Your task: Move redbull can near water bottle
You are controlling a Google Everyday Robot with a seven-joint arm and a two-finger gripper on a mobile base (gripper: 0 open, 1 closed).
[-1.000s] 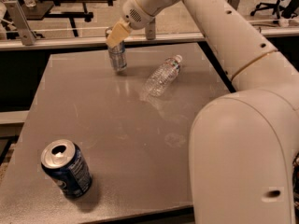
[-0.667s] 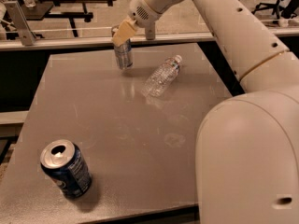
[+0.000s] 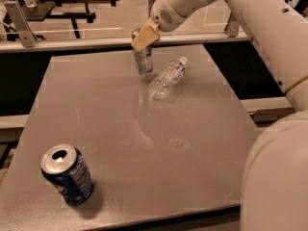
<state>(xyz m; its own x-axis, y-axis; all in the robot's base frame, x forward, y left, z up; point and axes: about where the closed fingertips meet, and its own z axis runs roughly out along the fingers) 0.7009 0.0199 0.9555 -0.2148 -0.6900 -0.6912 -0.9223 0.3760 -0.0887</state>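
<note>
The gripper [image 3: 143,37] sits at the far edge of the table [image 3: 202,143], its tan fingers [image 3: 146,34] pinching the top of the redbull can [image 3: 143,61]. The can stands upright and is now farther right than a second ago, just beside the water bottle [image 3: 167,78]. The bottle lies on its side where it did before, and the blue soda can [image 3: 67,174] at the near left corner has not moved either.

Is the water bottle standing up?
No, the water bottle lies on its side on the table, beside the upright redbull can with the gripper at its top.
</note>
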